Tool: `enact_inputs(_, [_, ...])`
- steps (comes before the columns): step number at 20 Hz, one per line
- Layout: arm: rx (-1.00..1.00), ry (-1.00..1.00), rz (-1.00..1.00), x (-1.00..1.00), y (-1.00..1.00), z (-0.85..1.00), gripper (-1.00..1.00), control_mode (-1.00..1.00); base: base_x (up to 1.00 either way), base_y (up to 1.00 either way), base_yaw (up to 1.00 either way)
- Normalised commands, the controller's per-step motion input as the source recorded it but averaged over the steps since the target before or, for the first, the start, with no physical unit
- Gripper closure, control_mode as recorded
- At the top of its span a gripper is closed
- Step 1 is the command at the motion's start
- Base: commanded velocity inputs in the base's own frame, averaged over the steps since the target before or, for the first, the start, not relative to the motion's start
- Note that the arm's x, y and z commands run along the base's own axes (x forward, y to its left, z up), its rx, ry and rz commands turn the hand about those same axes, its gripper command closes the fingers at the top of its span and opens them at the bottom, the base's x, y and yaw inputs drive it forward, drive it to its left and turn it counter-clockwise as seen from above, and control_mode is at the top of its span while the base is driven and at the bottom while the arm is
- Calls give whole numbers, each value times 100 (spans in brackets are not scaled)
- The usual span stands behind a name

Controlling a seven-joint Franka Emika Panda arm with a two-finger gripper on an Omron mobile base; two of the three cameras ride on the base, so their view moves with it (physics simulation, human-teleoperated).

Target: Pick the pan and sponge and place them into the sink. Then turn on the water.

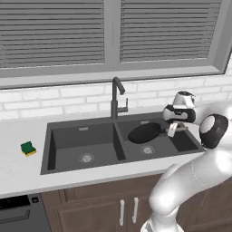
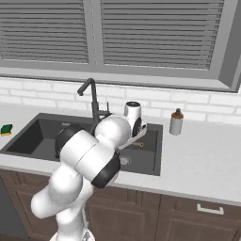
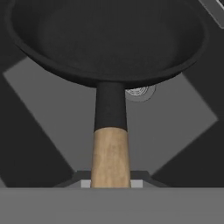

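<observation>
Hand (image 1: 174,130) grips one pan (image 1: 144,132); one sponge (image 1: 28,148) on counter (image 1: 18,167).

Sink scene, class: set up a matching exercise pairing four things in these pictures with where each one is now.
Things:
1. pan
2. sponge
3. faucet
4. soap bottle

Places:
A. on the counter left of the sink
B. on the counter right of the sink
C. held by its handle in the gripper, over the right basin
D. behind the sink's divider, by the wall

Pairs: 1-C, 2-A, 3-D, 4-B
</observation>
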Motion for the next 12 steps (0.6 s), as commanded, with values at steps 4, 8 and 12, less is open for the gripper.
enact_inputs(4, [-8,0,0,12,8,-35,100,-100,0,0,0])
enact_inputs(8, [-6,0,0,16,0,-41,100,-100,0,0,0])
enact_inputs(12, [-7,0,0,23,2,-42,100,-100,0,0,0])
